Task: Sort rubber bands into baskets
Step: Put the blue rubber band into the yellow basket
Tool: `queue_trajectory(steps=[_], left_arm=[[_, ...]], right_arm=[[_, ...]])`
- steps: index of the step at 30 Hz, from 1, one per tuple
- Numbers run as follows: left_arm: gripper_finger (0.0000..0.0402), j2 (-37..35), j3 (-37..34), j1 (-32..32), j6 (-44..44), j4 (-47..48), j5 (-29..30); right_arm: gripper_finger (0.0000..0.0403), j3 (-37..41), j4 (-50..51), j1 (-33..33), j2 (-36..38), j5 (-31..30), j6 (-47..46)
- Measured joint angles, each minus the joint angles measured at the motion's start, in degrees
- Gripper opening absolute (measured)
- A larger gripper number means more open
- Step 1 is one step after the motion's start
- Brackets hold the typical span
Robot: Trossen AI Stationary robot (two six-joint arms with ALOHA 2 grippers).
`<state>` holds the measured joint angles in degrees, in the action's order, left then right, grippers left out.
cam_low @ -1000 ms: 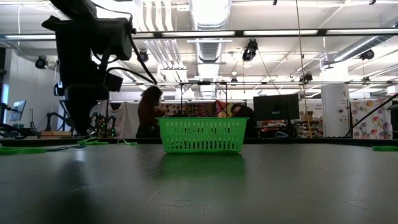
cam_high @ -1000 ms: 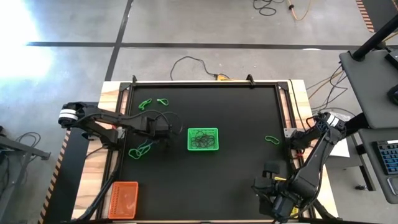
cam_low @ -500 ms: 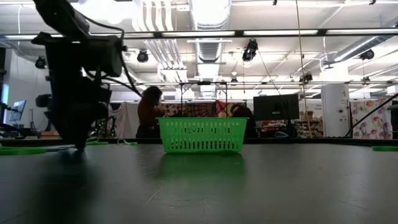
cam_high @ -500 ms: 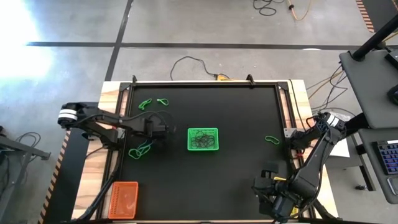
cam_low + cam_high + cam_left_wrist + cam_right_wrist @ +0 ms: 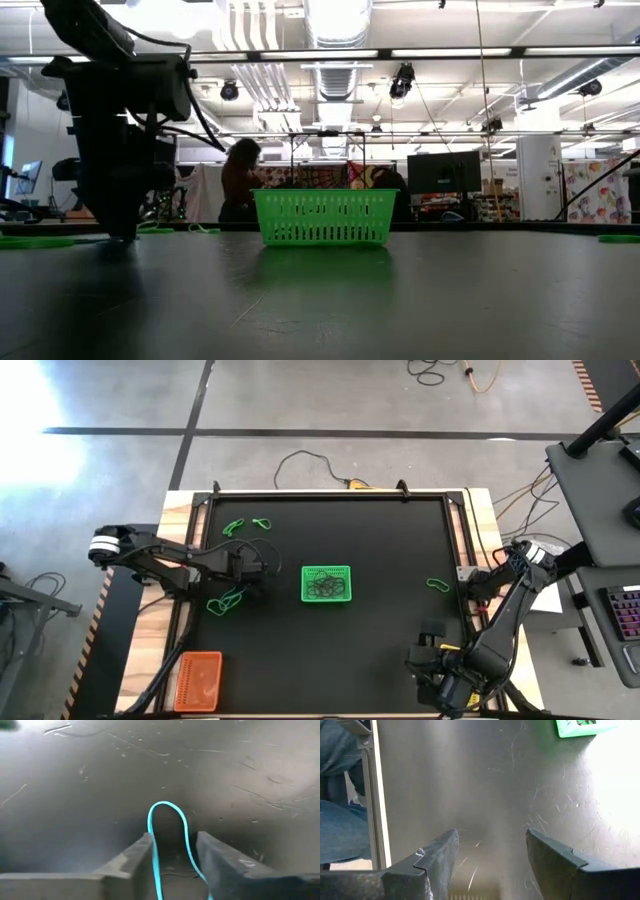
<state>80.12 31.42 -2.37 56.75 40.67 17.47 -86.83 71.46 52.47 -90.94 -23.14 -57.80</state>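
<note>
A blue rubber band (image 5: 167, 840) lies flat on the black mat, its loop between the two fingers of my left gripper (image 5: 172, 852). The gripper points down at the mat, left of the green basket (image 5: 326, 584) and beside a cluster of green rubber bands (image 5: 226, 601). In the low view, my left gripper (image 5: 120, 225) reaches down to the tabletop. The gap between its fingers is open. The green basket holds several bands. My right gripper (image 5: 490, 855) hangs open and empty above the table's near right corner (image 5: 432, 632). My left gripper comes at the blue rubber band from above, with one finger (image 5: 132, 860) on each side of the loop's two strands (image 5: 152, 855). The strands run close along the fingers' inner edges; whether they touch, I cannot tell. The band lies on the mat.
An orange basket (image 5: 198, 680) stands at the near left corner. More green bands lie at the far left (image 5: 233, 527) (image 5: 263, 522) and at the right edge (image 5: 437, 584). A raised frame (image 5: 330, 495) rims the mat. A person stands in the room beyond (image 5: 240, 180).
My left gripper has moved a little toward the table's left edge, away from the green basket. It has sunk until its fingertips stand at the mat by the band cluster.
</note>
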Motion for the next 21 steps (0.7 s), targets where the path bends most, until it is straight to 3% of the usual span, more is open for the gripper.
queue_trajectory(steps=[7, 21], left_arm=[[0.0012, 0.24, -0.04, 0.02, -2.31, -1.06, 0.14], [0.0, -3.96, 6.81, 2.34, -8.52, 0.0, 1.43]], right_arm=[[0.0226, 0.0, -0.02, 0.0, -0.02, 0.02, 0.01], [0.0226, 0.04, -0.43, 0.0, -0.02, -2.56, 1.46]])
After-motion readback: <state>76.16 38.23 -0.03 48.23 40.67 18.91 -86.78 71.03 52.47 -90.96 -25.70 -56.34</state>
